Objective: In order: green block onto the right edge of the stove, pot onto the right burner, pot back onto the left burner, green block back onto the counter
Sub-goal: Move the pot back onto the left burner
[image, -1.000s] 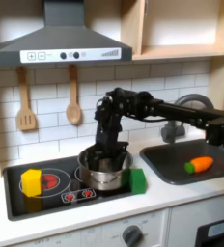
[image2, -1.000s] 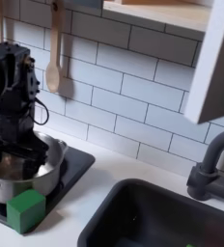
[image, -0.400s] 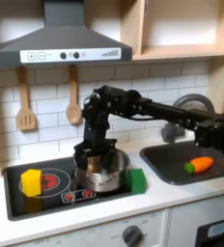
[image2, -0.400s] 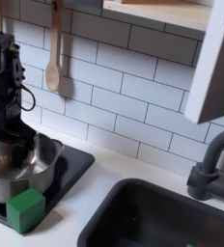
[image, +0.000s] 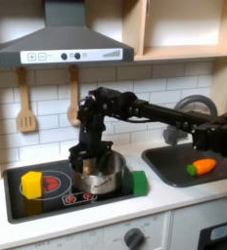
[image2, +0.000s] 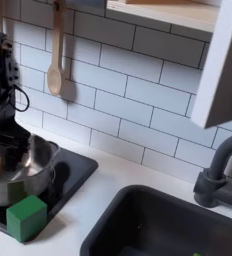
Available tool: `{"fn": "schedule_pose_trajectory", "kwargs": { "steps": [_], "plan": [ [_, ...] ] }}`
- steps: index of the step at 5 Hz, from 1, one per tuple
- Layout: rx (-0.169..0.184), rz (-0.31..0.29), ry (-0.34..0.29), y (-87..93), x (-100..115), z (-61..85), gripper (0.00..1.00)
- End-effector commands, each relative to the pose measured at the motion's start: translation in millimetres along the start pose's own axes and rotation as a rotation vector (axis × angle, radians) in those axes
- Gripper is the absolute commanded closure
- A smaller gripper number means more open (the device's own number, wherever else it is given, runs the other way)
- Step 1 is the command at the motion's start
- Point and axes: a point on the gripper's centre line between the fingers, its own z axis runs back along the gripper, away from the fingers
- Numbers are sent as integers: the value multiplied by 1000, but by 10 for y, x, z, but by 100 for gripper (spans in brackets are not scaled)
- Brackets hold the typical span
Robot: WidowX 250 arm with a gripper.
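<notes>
gripper [image: 89,156]: down at the pot, jaws straddling the rim on the first exterior view's left side; not yet grasping the pot. In the second exterior view one finger [image2: 38,152] shows inside the pot; the rest runs off the second exterior view's left edge.
pot [image: 98,172]: upright on the stove, on the burner nearer the sink but reaching toward the middle. Also in the second exterior view [image2: 16,178], at the left edge, partly cut off.
block [image: 139,183]: green, on the stove's edge nearest the sink, just beside the pot; cannot tell if touching. In the second exterior view [image2: 27,218] it sits at the cooktop's front corner, in front of the pot.
stove [image: 57,200]: black, two red rings; the ring on the first exterior view's left is mostly bare, the other is under the pot.
counter [image: 174,196]: white, around stove and sink.
yellow block [image: 31,184]: on the stove's far left edge in the first exterior view, well apart from the pot.
carrot [image: 201,167]: lying in the sink [image: 174,164], to the first exterior view's right.
faucet [image2: 219,172]: grey, behind the sink in the second exterior view.
wooden utensils: spatula [image: 25,105] and spoon [image: 74,101] hang on the tile wall above the stove.
hood [image: 62,41]: grey, above the stove.
</notes>
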Motion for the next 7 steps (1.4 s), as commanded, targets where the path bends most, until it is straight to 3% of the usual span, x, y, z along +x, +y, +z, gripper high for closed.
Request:
{"fn": "schedule_pose_trajectory", "kwargs": {
  "steps": [1, 5, 7],
  "plan": [
    [10, 35, -15, 185, 134, -4, 0],
    [16, 47, -21, 259, 257, -47, 0],
    [-7, 28, -32, 128, 236, 27, 0]
  ]
}}
